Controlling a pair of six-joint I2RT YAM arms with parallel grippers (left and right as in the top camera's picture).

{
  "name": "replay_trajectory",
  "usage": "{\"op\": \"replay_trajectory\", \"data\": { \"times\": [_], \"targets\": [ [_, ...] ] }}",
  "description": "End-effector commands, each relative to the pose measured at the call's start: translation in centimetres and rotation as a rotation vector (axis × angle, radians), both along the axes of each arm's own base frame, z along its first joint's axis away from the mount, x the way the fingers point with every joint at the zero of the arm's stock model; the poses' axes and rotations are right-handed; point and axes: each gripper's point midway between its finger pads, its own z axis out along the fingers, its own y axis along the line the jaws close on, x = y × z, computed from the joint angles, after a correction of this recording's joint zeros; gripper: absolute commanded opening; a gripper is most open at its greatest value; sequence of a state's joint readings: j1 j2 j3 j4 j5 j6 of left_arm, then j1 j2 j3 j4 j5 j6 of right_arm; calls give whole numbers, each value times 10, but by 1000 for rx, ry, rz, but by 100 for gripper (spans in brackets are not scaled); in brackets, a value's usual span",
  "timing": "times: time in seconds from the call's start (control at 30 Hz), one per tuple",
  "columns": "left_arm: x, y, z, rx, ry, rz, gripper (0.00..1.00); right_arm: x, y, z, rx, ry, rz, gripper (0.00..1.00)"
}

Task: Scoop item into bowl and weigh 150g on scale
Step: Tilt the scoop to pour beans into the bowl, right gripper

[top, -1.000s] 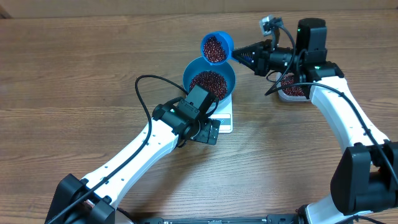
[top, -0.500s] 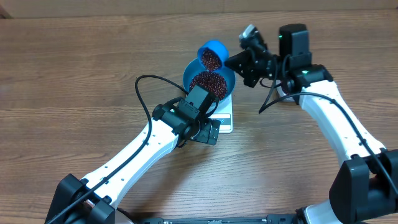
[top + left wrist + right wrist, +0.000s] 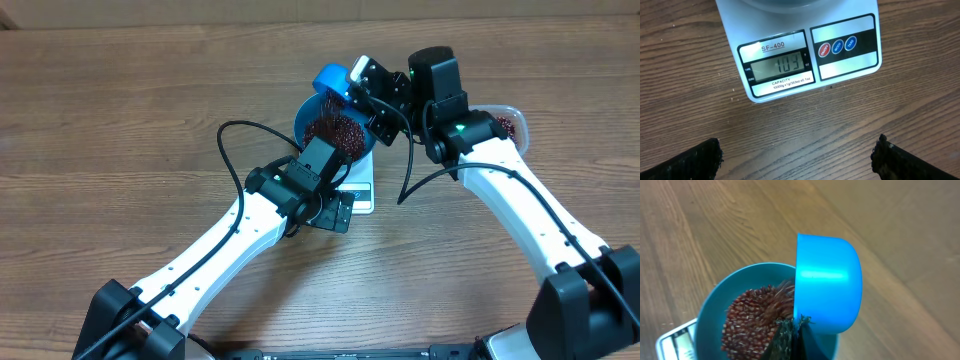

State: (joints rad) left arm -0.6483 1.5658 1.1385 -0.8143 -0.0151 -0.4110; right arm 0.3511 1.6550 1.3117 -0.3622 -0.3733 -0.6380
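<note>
We see the right gripper (image 3: 789, 337) clamped on the handle of a small blue scoop (image 3: 827, 287). The scoop is tipped sideways over the far rim of the blue bowl (image 3: 710, 325), with blurred beans (image 3: 747, 317) at its mouth. The bowl rests on the white scale (image 3: 790, 50). The left gripper (image 3: 797, 157), jaws spread wide, hovers over bare table (image 3: 680, 75) just beside the scale's display edge. A clear tub (image 3: 505, 120) sits well apart, to the right.
</note>
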Motion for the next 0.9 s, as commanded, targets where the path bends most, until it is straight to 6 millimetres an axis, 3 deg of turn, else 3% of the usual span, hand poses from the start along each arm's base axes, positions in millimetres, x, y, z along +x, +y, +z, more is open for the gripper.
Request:
{"op": "replay_trajectory", "data": {
  "times": [0.0,0.17,0.87],
  "targets": [
    [-2,-1,-4,4,9,-20,100,0,-7,49,5,-129,-18,3],
    [-1,-1,-4,5,8,-20,99,-6,-9,57,7,-135,-18,3],
    [-1,-1,-4,5,8,-20,100,-11,-12,49,52,-32,-75,3]
  ]
}}
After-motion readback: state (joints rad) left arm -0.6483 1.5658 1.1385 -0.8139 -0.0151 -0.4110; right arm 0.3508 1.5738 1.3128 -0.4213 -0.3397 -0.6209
